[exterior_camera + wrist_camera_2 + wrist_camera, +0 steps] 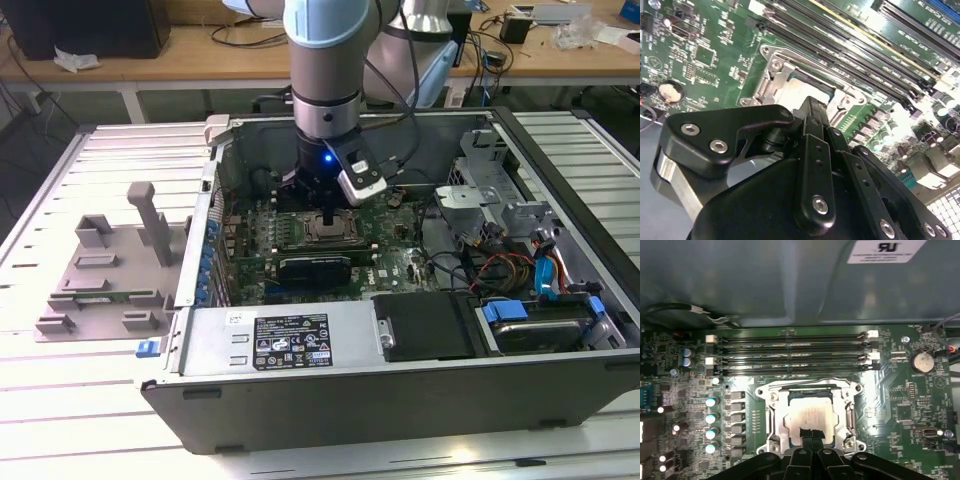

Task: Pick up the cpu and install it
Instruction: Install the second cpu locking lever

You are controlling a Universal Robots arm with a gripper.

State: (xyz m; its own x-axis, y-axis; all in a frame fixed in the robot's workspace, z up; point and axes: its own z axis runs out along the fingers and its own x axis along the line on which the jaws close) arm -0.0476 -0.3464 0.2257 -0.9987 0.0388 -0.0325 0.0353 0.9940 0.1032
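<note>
Black metal hand (811,434) pressed together on flat silver-grey cpu (809,416), seated within steel socket frame (774,396). Installing step; hand holds nothing to let go.

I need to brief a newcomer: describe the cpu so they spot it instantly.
Start at the open computer case on the slatted table, then find the green motherboard inside. Below its four long memory slots sits a silver metal socket frame; the cpu is the flat, dull silver square inside that frame, unlike the green, component-studded board around it.

Arm (325,70) vertical, fingers (805,434) pressed together, pointing down
</note>
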